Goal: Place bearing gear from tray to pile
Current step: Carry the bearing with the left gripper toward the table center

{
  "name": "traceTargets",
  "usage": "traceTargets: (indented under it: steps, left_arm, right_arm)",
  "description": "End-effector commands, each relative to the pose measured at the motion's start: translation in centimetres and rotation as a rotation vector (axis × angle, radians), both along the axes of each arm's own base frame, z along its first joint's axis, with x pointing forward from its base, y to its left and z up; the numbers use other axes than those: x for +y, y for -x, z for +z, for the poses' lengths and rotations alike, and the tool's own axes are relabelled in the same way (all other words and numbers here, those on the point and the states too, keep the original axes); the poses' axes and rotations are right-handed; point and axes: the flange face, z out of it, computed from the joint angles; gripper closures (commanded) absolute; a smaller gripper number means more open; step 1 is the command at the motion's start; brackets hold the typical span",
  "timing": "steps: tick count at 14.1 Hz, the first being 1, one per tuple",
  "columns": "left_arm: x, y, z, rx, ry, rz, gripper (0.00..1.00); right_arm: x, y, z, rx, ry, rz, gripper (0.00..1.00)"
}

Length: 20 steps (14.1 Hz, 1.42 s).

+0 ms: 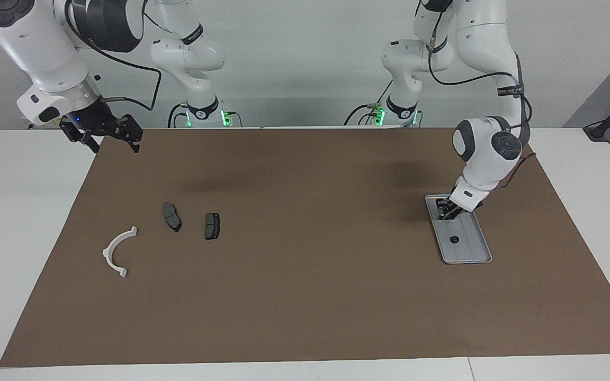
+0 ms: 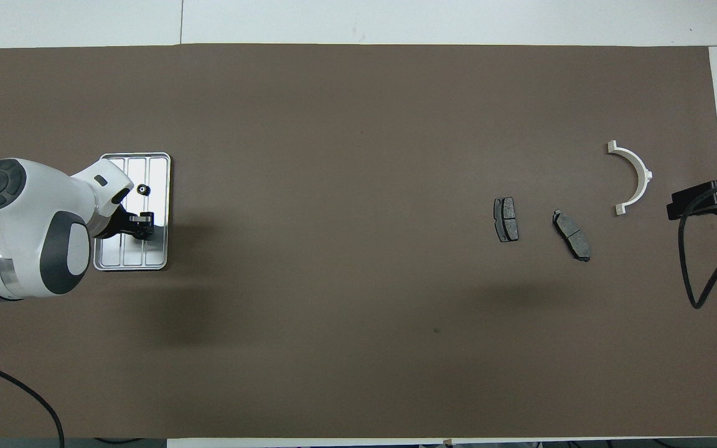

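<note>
Brown mat (image 1: 305, 275) covers white table (image 1: 19, 222); left end effector (image 1: 447, 212), grip unclear, over tray (image 1: 469, 248).

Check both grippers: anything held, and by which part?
Right gripper holds nothing. Left gripper is down in the tray; whether it grips anything cannot be told.
</note>
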Motion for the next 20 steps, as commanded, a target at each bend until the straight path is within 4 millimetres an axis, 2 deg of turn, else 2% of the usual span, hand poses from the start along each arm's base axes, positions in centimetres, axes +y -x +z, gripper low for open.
traceTargets:
  steps: [1,3,9,10,12,13,14,15,16,20]
  left_arm:
    - [-1.9,-2.1,4.1,0.018,-0.004,0.042,1.00]
    - [-6.4,-2.7,6.6,0.024,-0.010,0.105,1.00]
    - [-21.5,-0.7,9.5,-0.026,0.021,0.304,1.00]
    - [-23.6,-0.1,9.5,-0.030,0.023,0.327,1.00]
    - [-29.1,2.0,9.5,-0.058,0.045,0.364,1.00]
    - [-31.5,2.3,9.7,-0.068,0.055,0.378,1.00]
    - [-34.5,2.2,9.1,-0.064,0.052,0.392,1.00]
    - [-38.6,1.9,8.0,-0.071,0.052,0.424,1.00]
    - [-40.8,1.5,7.0,-0.071,0.047,0.448,1.00]
    - [-41.4,1.6,5.1,-0.063,0.035,0.447,1.00]
  right_arm:
    - [-0.4,0.5,0.1,-0.027,-0.007,0.000,0.00]
    - [-0.6,0.5,0.1,-0.027,-0.007,0.005,0.00]
    - [-1.2,0.4,0.0,-0.049,-0.007,0.009,0.00]
    - [-1.3,0.3,0.0,-0.048,-0.005,0.011,0.00]
    - [-1.3,0.1,-0.3,-0.058,-0.006,0.017,0.00]
    - [-1.6,0.3,-0.5,-0.054,-0.005,0.022,0.00]
    - [-1.9,0.4,-0.6,-0.050,-0.008,0.026,0.00]
    - [-1.8,0.5,-0.7,-0.042,-0.009,0.019,0.00]
    - [-1.9,0.5,-0.6,-0.044,-0.007,0.022,0.00]
    - [-1.8,0.5,-0.7,-0.044,-0.008,0.031,0.00]
